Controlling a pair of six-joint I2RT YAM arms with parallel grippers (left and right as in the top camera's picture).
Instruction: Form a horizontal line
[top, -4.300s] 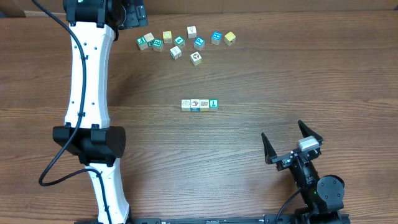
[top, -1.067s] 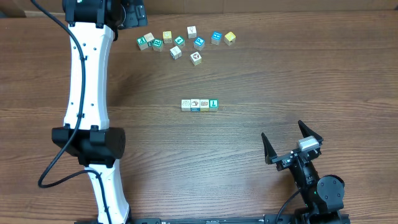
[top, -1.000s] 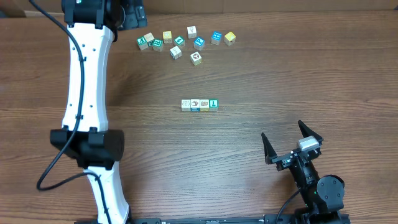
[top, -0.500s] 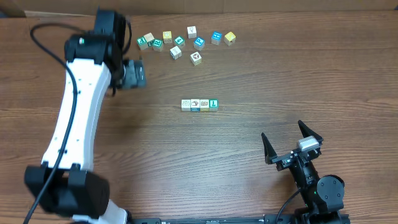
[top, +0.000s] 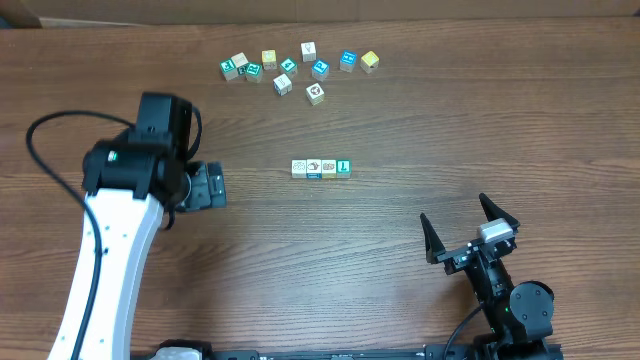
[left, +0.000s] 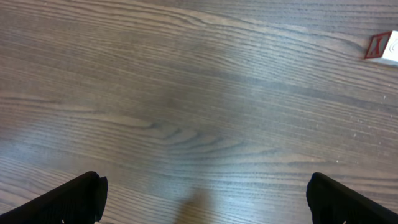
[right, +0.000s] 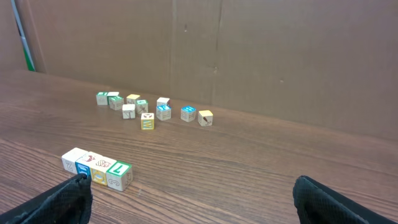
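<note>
Several small picture cubes form a short horizontal row (top: 321, 168) at the table's middle; the row also shows in the right wrist view (right: 97, 170). Several loose cubes (top: 300, 66) lie scattered at the far edge and show in the right wrist view (right: 152, 110). My left gripper (top: 208, 187) is left of the row, open and empty; in the left wrist view (left: 204, 199) bare wood lies between its fingers and one cube (left: 382, 48) sits at the top right. My right gripper (top: 468, 225) is open and empty near the front right.
A brown cardboard wall (right: 249, 50) stands behind the table's far edge. The left arm's white link (top: 105, 270) and black cable (top: 40, 170) lie over the table's left side.
The left arm has swung down from the far left corner toward the table's middle left. Its gripper now sits left of the row. The right arm and the cubes have not moved.
</note>
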